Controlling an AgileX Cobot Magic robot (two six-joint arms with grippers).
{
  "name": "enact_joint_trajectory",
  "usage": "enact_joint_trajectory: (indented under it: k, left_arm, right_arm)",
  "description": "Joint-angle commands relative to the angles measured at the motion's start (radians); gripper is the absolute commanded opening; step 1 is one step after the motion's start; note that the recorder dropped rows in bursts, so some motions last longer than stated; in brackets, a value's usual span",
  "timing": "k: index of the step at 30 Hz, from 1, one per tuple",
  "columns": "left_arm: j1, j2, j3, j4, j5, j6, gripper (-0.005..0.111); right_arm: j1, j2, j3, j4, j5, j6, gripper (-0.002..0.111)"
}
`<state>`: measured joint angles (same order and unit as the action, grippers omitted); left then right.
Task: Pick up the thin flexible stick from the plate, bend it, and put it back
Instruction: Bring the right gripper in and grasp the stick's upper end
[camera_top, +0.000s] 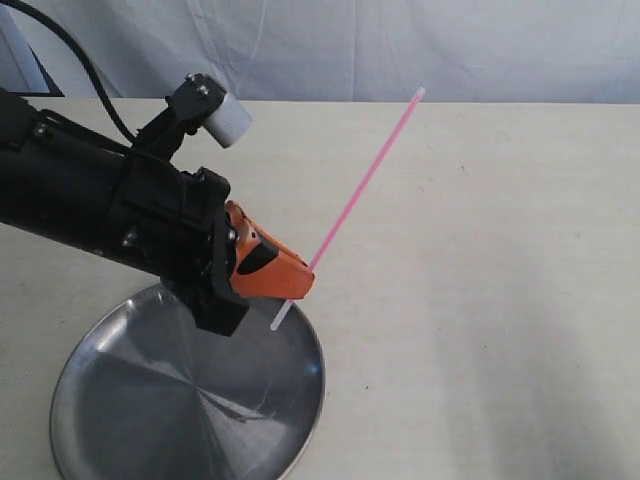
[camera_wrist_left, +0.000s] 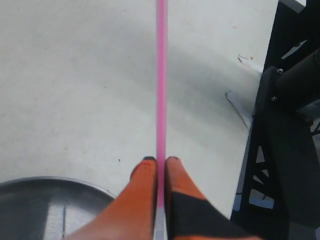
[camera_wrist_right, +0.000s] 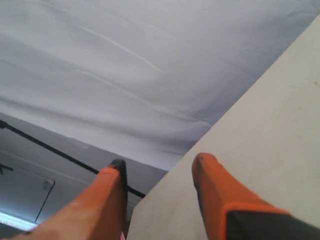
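Presently, item one: the thin flexible stick (camera_top: 365, 180), a very slender bright pink rod of smooth plastic with whitish tips, straight along its whole visible length. It is off the plate (camera_top: 150, 420) and slants upward and away, its lower tip hanging well above the plate and its upper tip high over the table (camera_top: 480, 300). Item two: the left gripper (camera_top: 303, 283), orange fingers with black pads, pinched narrowly on the stick close to its lower end; in the left wrist view the two fingertips (camera_wrist_left: 148, 161) press the rod (camera_wrist_left: 161, 75) from either side with no gap showing. Item three: the right gripper (camera_wrist_right: 161, 162), jaws part open and holding nothing, seen only in its own wrist view, where it faces the table edge and a creased pale cloth backdrop (camera_wrist_right: 125, 75); it does not appear in the exterior view. Item four: the plate, round, shallow-rimmed stainless steel, dark and mirror-like with fine radial sheen, empty. Item five: the table, matt off-white, faintly scuffed. Handling note, as judgement: the pick-up looks done and the bend is the step in hand. With the hold so near one end, the long free length will likely whip and slip sideways, so the right gripper should take the upper part squarely before the ends are brought together in a slow, even arc. The rod seems springy; a firm pinch on both ends should keep it from twisting out.
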<state>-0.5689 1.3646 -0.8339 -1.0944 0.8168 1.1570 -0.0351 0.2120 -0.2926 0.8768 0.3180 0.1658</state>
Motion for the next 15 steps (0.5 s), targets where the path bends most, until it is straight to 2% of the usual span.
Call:
enact_joint_trajectory:
  k: [1, 8, 12, 15]
  left_arm:
    - [-0.011, -0.008, -0.006, -0.039, 0.024, 0.010, 0.000]
    - [-0.011, -0.008, -0.006, -0.043, 0.035, 0.010, 0.000]
    - [-0.011, -0.008, -0.006, -0.048, 0.044, 0.010, 0.000]
    - [-0.011, -0.008, -0.006, -0.067, 0.054, 0.010, 0.000]
  right_arm:
    - [-0.003, 0.139, -0.063, 0.216, 0.065, -0.273, 0.044]
    - [-0.003, 0.373, -0.160, 0.558, 0.194, -0.666, 0.044]
    - [-0.003, 0.487, -0.212, 0.687, 0.298, -0.822, 0.049]
    - [-0.003, 0.566, -0.244, 0.711, 0.348, -0.870, 0.053]
